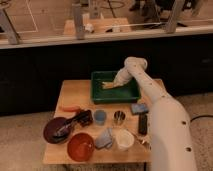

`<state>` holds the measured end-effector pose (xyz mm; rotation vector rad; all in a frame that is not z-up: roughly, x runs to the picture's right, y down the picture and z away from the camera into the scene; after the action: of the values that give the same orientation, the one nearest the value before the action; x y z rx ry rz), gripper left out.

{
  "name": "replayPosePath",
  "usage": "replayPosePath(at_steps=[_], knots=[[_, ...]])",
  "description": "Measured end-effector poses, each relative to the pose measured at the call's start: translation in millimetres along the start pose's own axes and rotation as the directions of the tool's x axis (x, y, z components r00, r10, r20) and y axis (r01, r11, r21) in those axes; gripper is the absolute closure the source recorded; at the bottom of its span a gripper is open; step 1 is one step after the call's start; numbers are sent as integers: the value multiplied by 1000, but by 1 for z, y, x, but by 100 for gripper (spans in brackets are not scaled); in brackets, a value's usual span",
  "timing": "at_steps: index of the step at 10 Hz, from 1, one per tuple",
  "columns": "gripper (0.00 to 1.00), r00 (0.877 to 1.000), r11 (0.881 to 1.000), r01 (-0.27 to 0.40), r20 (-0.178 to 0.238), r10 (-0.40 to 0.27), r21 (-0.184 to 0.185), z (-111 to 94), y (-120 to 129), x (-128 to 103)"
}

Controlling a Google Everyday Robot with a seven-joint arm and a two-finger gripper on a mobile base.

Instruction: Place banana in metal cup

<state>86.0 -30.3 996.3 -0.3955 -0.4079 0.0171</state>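
Observation:
The banana (108,85), pale yellow-tan, lies inside the green tray (127,93) at the back of the wooden table, towards the tray's left side. My gripper (117,81) hangs down into the tray at the banana's right end, reached in from the right by the white arm. Whether it touches the fruit does not show. The metal cup (119,117), small and shiny with a dark inside, stands upright on the table in front of the tray, well apart from the gripper.
A light blue cup (100,116) stands left of the metal cup, and a white cup (124,139) in front of it. A red bowl (80,146), a dark plate (55,130) and an orange carrot-like thing (70,107) sit on the left. A blue item (139,108) and a black item (142,123) lie on the right.

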Motion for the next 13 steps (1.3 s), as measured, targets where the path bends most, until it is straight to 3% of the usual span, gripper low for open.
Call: replayPosePath(at_steps=[2, 4, 7, 13], knots=[[37, 1000, 1000, 0, -3, 0, 1, 1, -1, 0], [25, 1000, 1000, -1, -5, 1, 0, 2, -2, 0], [31, 1000, 1000, -7, -5, 7, 2, 3, -3, 1], [31, 1000, 1000, -6, -12, 6, -16, 10, -4, 1]])
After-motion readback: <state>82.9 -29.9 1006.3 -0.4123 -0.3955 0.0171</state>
